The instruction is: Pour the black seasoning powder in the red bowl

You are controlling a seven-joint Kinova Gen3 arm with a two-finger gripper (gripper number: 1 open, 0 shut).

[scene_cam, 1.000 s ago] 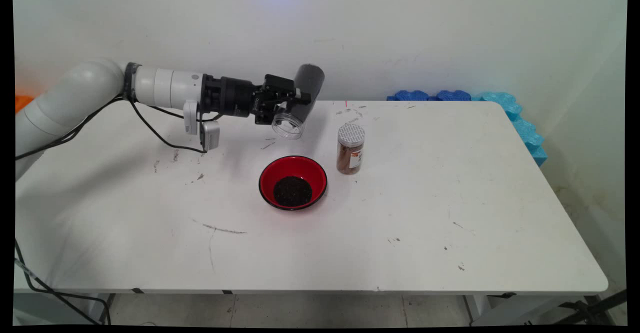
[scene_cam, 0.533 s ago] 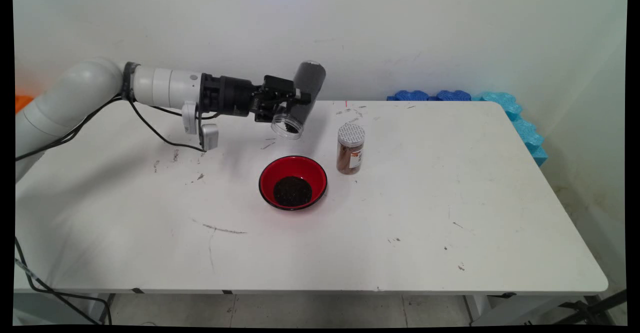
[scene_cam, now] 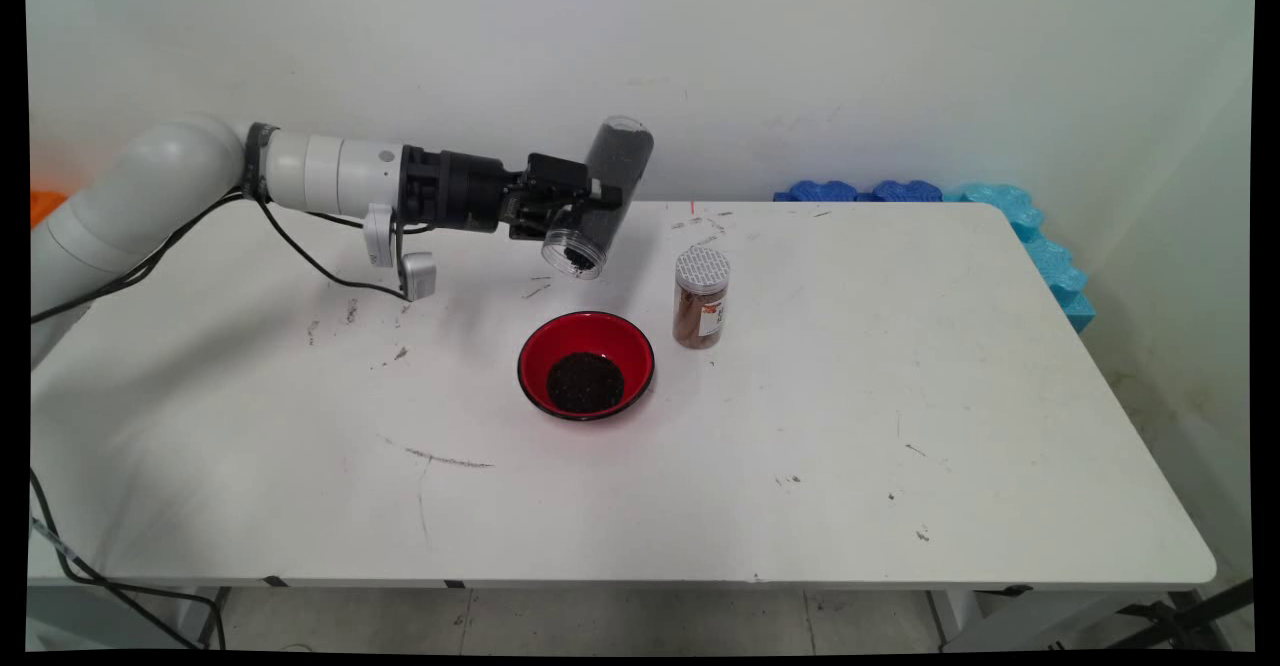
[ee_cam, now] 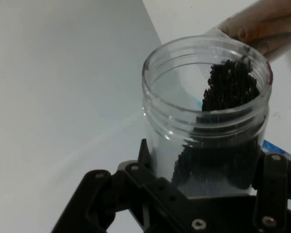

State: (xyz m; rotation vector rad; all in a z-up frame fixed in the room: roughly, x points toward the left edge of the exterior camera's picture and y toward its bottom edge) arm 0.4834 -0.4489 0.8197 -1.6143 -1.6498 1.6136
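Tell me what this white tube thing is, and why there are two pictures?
It is a robot arm. At its end sits a black gripper, like a two-finger hand. It holds a clear open jar of tiny black grains, tipped with its mouth slanting down. One picture looks down across the white table from a still camera. The other comes from a camera on the hand, looking along the jar. On the table sits a red bowl with black grains in it, and beside it a capped jar of brown powder.
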